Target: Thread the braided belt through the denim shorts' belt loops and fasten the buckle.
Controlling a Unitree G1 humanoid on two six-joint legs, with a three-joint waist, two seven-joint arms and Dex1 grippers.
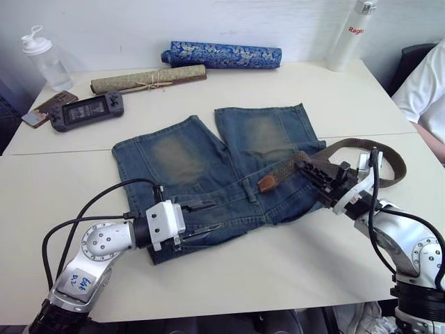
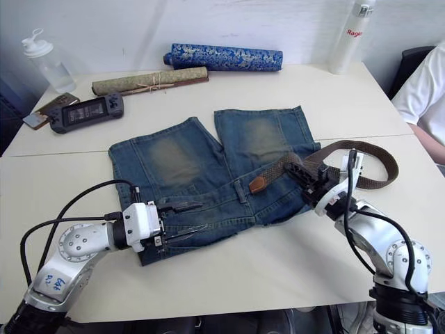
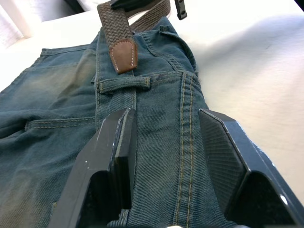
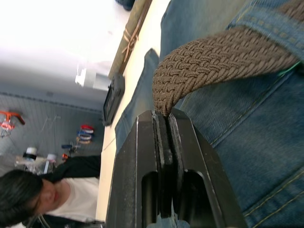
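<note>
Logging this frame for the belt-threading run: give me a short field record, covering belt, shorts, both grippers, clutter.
belt: braided belt lies on the waistband, tan tip not yet through the nearest belt loop
shorts: denim shorts flat on table
right gripper: jaws shut on the belt
left gripper: jaws open, straddling the waistband
buckle: cannot tell
clutter: rolled mat, blue fabric roll, handheld console, two bottles

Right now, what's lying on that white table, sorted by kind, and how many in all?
Clothing: 2, faded blue denim shorts and dark-brown braided belt
Rolls: 2, tan rolled mat, blue patterned fabric roll
Bottles: 2, clear bottle, white bottle
Handheld devices: 2, black game console, phone
Total: 8
</note>
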